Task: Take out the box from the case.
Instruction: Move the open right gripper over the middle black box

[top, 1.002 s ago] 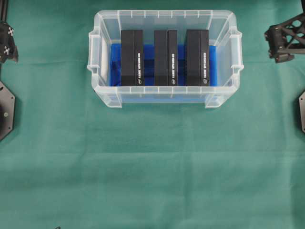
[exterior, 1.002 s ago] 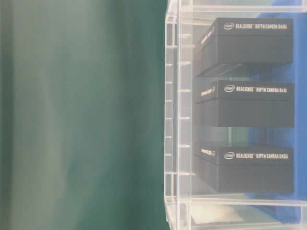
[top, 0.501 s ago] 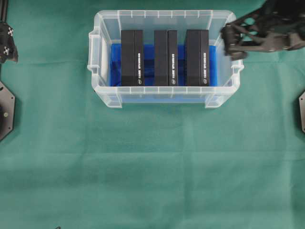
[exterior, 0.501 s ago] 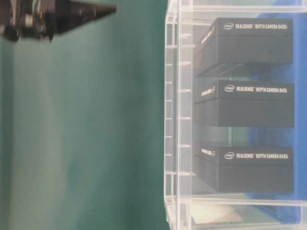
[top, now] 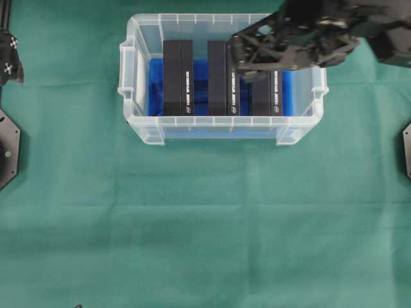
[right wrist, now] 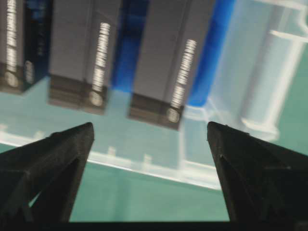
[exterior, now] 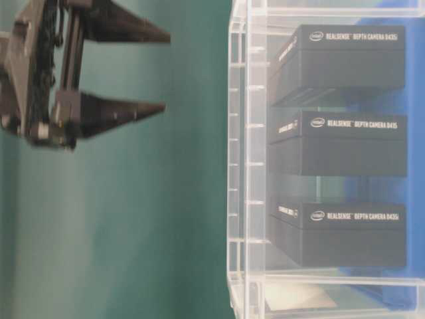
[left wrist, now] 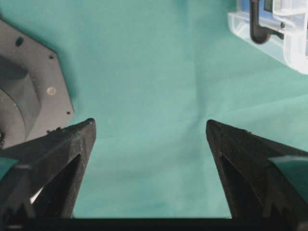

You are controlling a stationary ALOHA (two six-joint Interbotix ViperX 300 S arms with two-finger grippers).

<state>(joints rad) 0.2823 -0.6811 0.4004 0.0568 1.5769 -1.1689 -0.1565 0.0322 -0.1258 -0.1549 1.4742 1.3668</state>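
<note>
The case is a clear plastic bin with a blue lining, standing at the back middle of the green cloth. Three black boxes stand side by side in it: left, middle and right. My right gripper hovers open above the case, over the gap between the middle and right boxes, and covers the right box's far end. The table-level view shows its fingers spread, well clear of the case wall. From the right wrist, the boxes lie beyond the open gripper. My left gripper is open over bare cloth.
Black arm base plates sit at the left and right edges of the cloth. The left wrist view shows a base plate at its left and a corner of the case at its upper right. Green cloth spreads in front of the case.
My right arm has swung in from the right edge to above the case, its open fingers now over the middle and right boxes. The left arm and the boxes have not moved.
</note>
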